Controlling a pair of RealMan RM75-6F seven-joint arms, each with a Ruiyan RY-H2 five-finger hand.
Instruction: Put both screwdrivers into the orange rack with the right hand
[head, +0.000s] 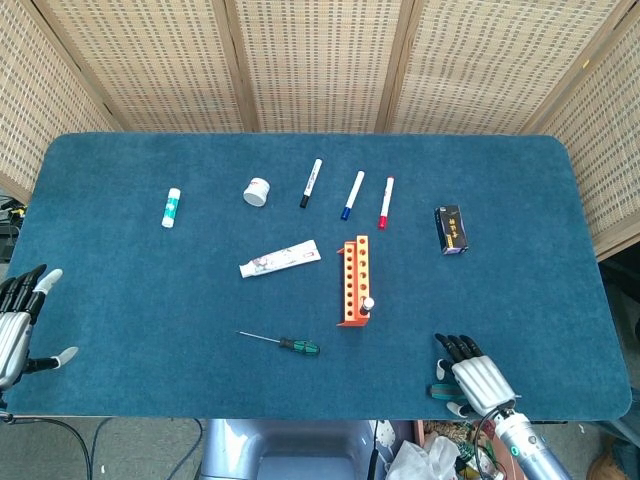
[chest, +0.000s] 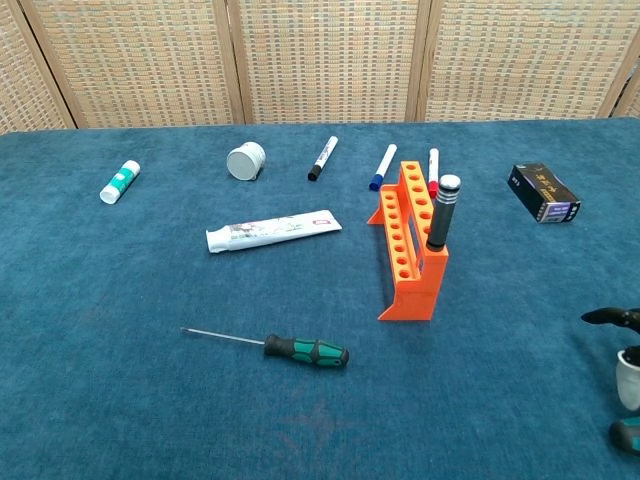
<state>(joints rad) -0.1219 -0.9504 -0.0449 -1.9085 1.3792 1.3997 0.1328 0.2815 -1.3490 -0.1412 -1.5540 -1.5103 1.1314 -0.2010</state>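
Standing upright near the middle of the blue felt-covered bench, a narrow orange plastic rack with a row of round holes holds 1 black-handled screwdriver with a silver cap in its near end, handle up. The second screwdriver, with a green and black handle and a thin metal shaft, lies flat on the felt to the left of the rack and a little nearer the front edge, well apart from it.

At the bench's front right edge the right robot hand rests low, fingers extended and slightly apart, closing on a green and black handle under its palm; the chest view shows only its fingertips at the frame's right border. At the far left edge, the left robot hand is open and empty.

Further back lie a white toothpaste tube, a small white round jar, a green and white glue stick, 3 markers with black, blue and red caps, and a small black box
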